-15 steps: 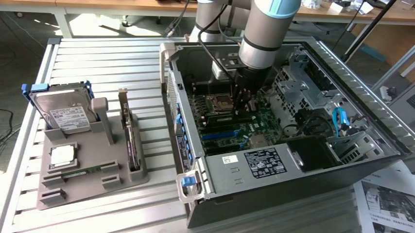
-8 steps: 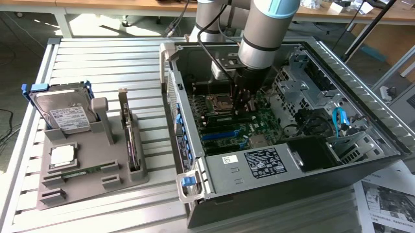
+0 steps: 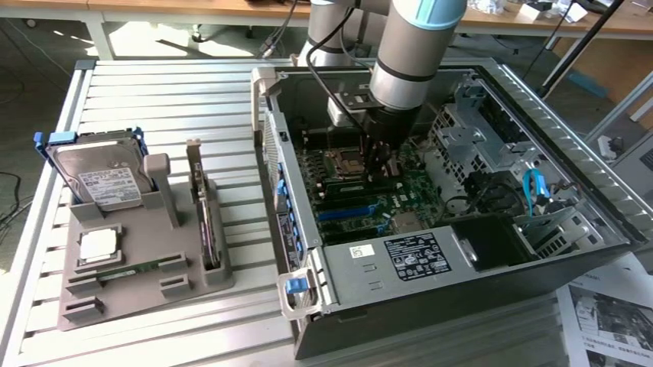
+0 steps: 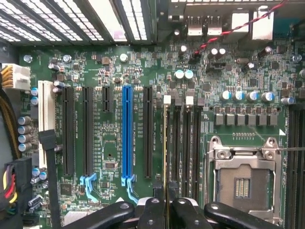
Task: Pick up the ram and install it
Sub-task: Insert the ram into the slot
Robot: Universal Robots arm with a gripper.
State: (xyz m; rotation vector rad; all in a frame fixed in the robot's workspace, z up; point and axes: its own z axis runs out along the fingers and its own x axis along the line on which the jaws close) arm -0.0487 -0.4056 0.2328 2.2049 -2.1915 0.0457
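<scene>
- Holding the ram (image 4: 166,143) edge-on, the gripper (image 4: 167,211) is pinched narrowly on it.
- Pick-up looks done; the stick stands at the memory slots (image 4: 183,143), beside the processor socket (image 4: 243,181).
- Whether it is seated, I cannot tell.

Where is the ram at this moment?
In the wrist view, the ram stands edge-on in the end effector, over the memory slots beside the processor socket.
</scene>
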